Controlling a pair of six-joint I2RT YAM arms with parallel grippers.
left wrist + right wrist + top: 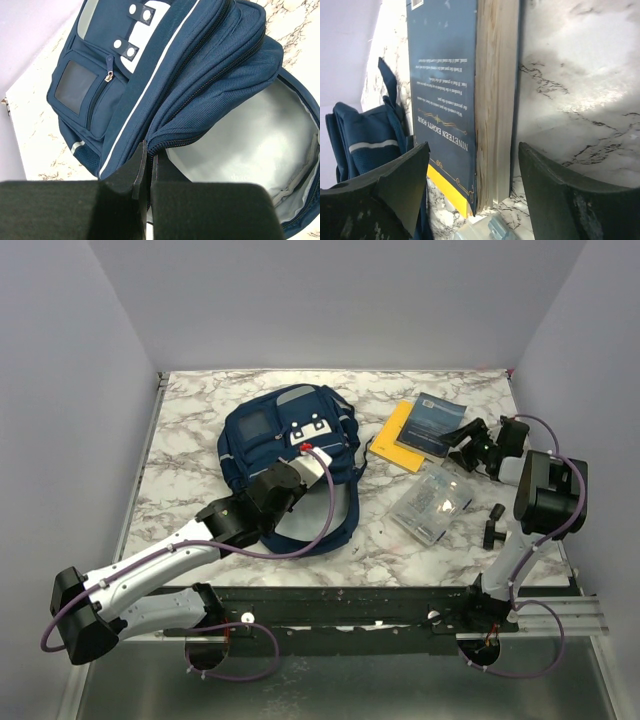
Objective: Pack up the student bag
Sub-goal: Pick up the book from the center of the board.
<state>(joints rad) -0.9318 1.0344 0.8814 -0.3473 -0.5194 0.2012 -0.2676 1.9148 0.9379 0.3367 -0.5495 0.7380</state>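
The limp student bag [280,435] should handle best by its zip rim [200,134], where the left end effector [148,161] pinches it (right end effector [472,155], three o'clock, gapes).

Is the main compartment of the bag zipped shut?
No, the bag gapes open, its pale lining showing in the left wrist view.

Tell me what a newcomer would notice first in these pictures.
A navy student bag dominates the marble table, its pale-lined main compartment gaping while the left arm's jaws pinch its opening edge. To its right, the right arm's jaws stand open toward a dark blue book lying partly on a yellow one.
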